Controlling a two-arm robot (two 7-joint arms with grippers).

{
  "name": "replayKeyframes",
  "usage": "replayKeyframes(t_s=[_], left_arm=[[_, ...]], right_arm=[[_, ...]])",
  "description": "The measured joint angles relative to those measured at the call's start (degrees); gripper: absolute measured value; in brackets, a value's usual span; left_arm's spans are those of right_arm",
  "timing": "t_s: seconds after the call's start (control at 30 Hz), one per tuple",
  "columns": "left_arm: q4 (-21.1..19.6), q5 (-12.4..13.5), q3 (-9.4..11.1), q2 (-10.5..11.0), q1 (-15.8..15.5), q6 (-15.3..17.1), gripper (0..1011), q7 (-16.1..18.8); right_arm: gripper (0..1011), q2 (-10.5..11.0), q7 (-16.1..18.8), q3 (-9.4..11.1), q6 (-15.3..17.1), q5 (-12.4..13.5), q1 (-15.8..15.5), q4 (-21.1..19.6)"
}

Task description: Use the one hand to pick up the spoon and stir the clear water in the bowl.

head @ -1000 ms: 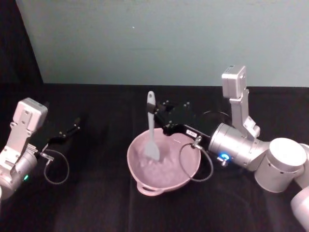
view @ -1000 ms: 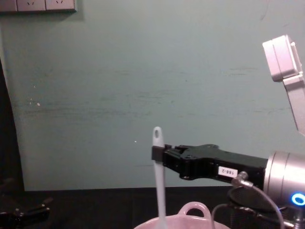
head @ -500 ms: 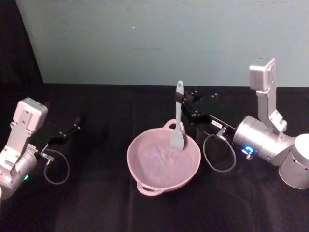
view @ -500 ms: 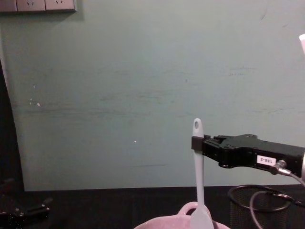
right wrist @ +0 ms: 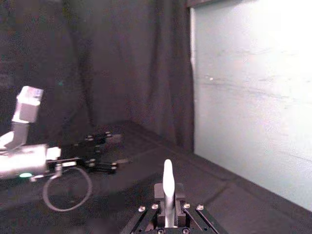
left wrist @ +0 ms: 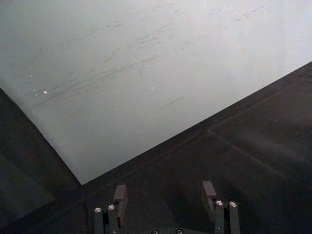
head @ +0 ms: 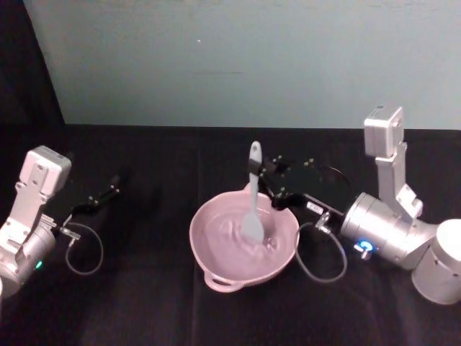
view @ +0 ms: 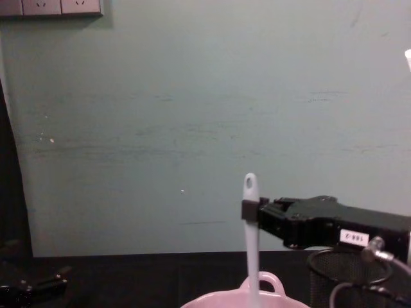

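Head view: the bowl (head: 204, 268) is seen mid-table (head: 144, 306), holding rippled water (head: 229, 241). The spoon (head: 253, 205) is stood upright in it, its handle clamped by the right gripper (head: 263, 176). The left gripper (left wrist: 164, 191) is parked at left, jaws apart.

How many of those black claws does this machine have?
2. The right gripper clamps the spoon above the bowl; the left gripper sits open at the table's left side.
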Motion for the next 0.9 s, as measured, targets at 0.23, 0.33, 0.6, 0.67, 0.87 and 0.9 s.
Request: replayKeyframes(t_s=[0.23,0.33,0.6,0.67,0.87,0.9], left_arm=[[0.00,0.00,0.00,0.00,0.00,0.00,1005,0.00],[0.00,0.00,0.00,0.00,0.00,0.00,1005,0.00],[0.00,0.00,0.00,0.00,0.00,0.00,1005,0.00],[0.00,0.00,0.00,0.00,0.00,0.00,1005,0.00],[0.00,0.00,0.00,0.00,0.00,0.00,1005,0.00],[0.00,0.00,0.00,0.00,0.00,0.00,1005,0.00]], right_arm=[[121,-1.04,0.86,-2.27,0.26,-0.01,-1.37,-1.90],[121,-1.55,1.03,-2.78,0.25,0.04,-1.44,-1.97],[121,-4.14,1.55,-4.02,-0.63,0.34,0.65,1.21],[121,-4.72,1.75,-4.04,-0.86,0.63,1.45,2.62],[121,-6.13,2.42,-3.27,-1.51,1.81,4.14,7.41],[121,-6.20,2.36,-2.98,-1.60,1.88,4.61,8.09]])
